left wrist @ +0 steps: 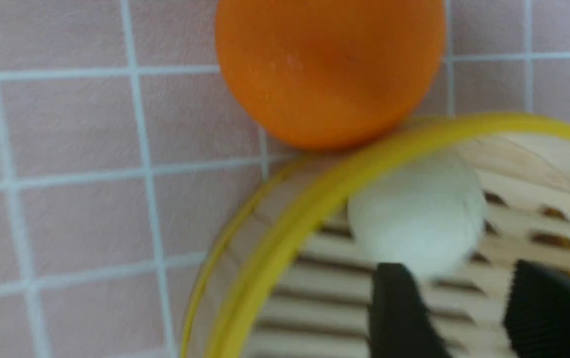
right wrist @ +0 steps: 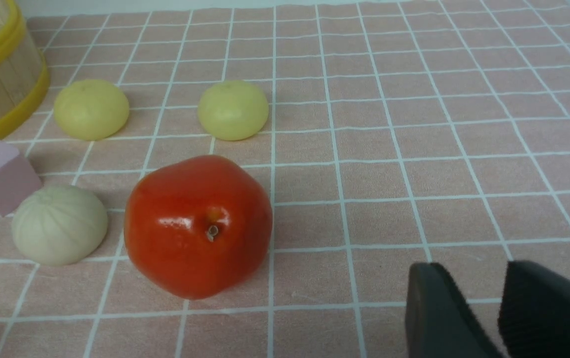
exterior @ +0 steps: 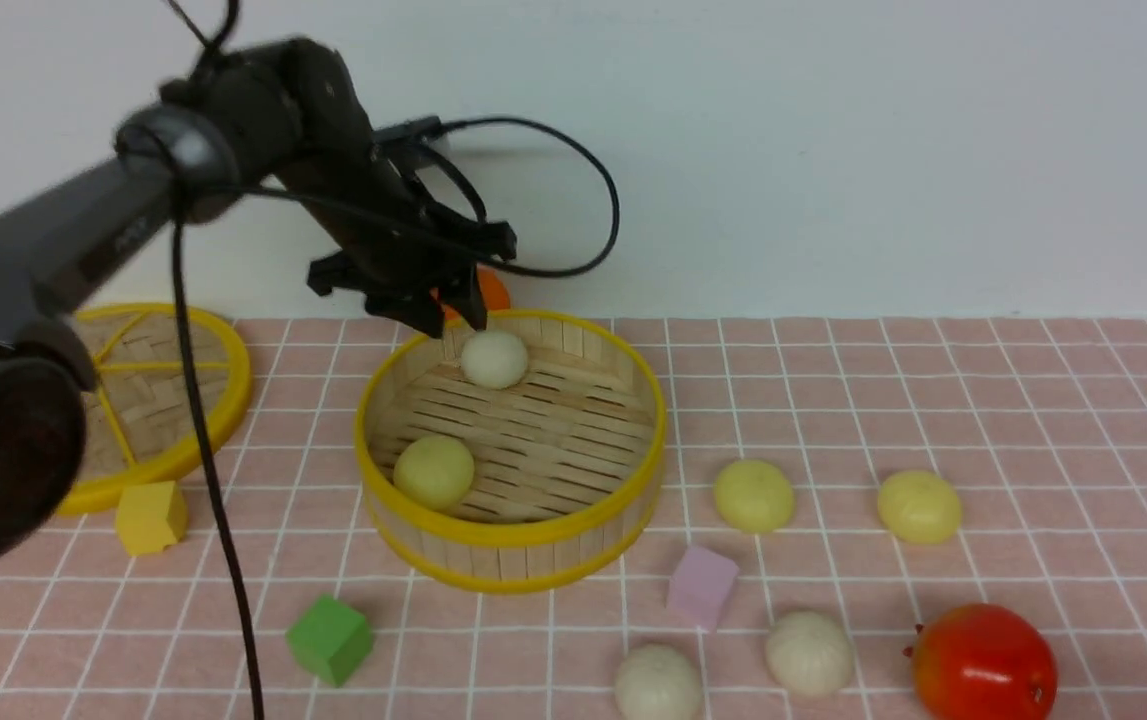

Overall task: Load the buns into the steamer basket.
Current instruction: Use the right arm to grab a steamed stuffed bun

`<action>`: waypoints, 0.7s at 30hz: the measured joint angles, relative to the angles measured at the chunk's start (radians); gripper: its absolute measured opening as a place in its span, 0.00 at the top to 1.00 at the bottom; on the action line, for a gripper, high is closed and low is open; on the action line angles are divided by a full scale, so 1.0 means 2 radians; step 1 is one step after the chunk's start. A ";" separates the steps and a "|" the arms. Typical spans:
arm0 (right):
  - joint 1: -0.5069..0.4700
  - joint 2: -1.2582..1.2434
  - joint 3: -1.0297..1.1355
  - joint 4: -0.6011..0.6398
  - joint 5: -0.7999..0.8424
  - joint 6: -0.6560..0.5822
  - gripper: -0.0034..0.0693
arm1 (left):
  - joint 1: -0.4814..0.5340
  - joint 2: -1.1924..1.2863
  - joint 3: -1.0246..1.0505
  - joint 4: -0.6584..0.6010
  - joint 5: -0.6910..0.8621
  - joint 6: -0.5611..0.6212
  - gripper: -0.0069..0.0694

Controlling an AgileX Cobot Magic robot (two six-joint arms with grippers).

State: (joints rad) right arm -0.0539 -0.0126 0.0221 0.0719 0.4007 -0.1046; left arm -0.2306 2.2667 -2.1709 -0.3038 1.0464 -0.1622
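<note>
Pink tiled cloth covered the surface (exterior: 933,400), with a plain white wall behind it. You had the basket (exterior: 513,535) near the middle, and two of the six buns already lay on its slatted floor: a white bun (exterior: 494,359) against the basket's far wall and a yellow bun (exterior: 433,471) by its near-left wall. Your left claw (exterior: 453,322) hung just above the basket's far rim, over that white bun. Its fingers were spread with nothing between them, and the wrist view showed the bun just past the tips. Your right claw (right wrist: 473,272) hovered, off to the basket's right, slightly parted and empty.

Four buns waited outside: loose yellow buns (exterior: 753,495) just right of the basket, and loose white buns (exterior: 809,652) in front of it to the right, beside a red fruit (exterior: 983,662). I judged them light and soft, with smooth domes that could slip out of a pinch. You would do best to close across the widest part, low near the flat base, squeezing gently so they did not dent.
</note>
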 joint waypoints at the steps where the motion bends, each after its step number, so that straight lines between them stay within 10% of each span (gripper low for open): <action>1: 0.000 0.000 0.000 0.000 0.000 0.000 0.62 | 0.004 -0.021 0.000 0.002 0.019 0.003 0.37; 8: 0.000 0.000 0.000 0.000 0.000 0.000 0.62 | 0.009 -0.133 0.000 0.034 0.089 0.000 0.36; 21: 0.000 0.000 0.000 0.000 0.000 0.000 0.62 | 0.009 -0.400 0.166 0.028 0.089 -0.031 0.89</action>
State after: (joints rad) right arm -0.0539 -0.0126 0.0221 0.0719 0.4007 -0.1046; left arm -0.2128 1.4659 -1.8390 -0.2468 1.2251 -0.2233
